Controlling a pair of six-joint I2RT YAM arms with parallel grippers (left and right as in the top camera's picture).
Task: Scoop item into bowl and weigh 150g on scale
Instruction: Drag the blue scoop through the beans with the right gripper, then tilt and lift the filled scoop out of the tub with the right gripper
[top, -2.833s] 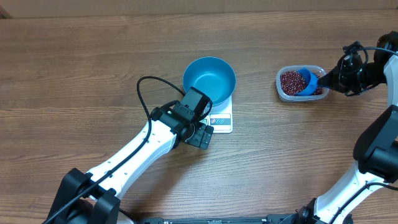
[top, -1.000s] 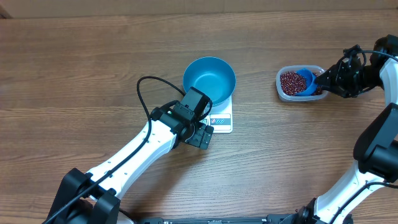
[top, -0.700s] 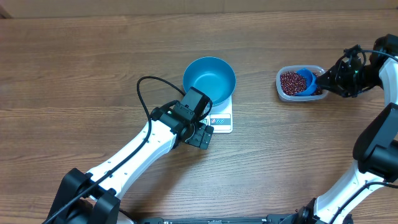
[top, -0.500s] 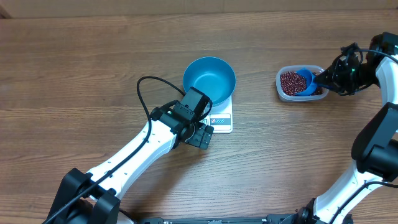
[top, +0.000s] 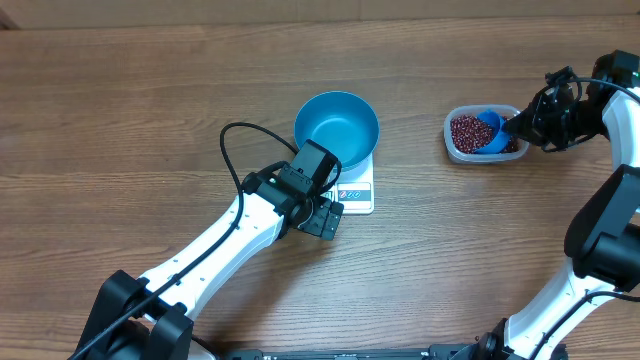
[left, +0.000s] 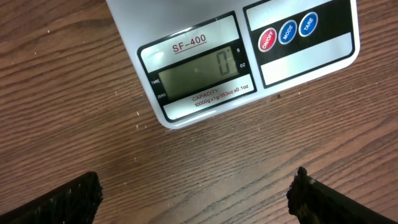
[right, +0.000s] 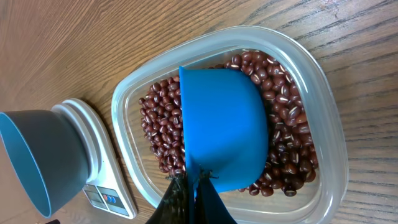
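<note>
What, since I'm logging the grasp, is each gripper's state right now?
Left gripper: open, holding nothing, beside the scale.
Right gripper: shut on the blue scoop in the bean tub.

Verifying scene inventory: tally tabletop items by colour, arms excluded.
Blue: 2 (bowl, scoop)
White: 1 (scale)
Clear: 1 (tub)
Red-brown: 1 (beans, one heap)
Total: 5

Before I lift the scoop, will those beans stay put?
Probably not: the beans are small, round and loose, so they'd roll off a tilted scoop. The right pincer holds it only at its narrow end, so it may swivel.
</note>
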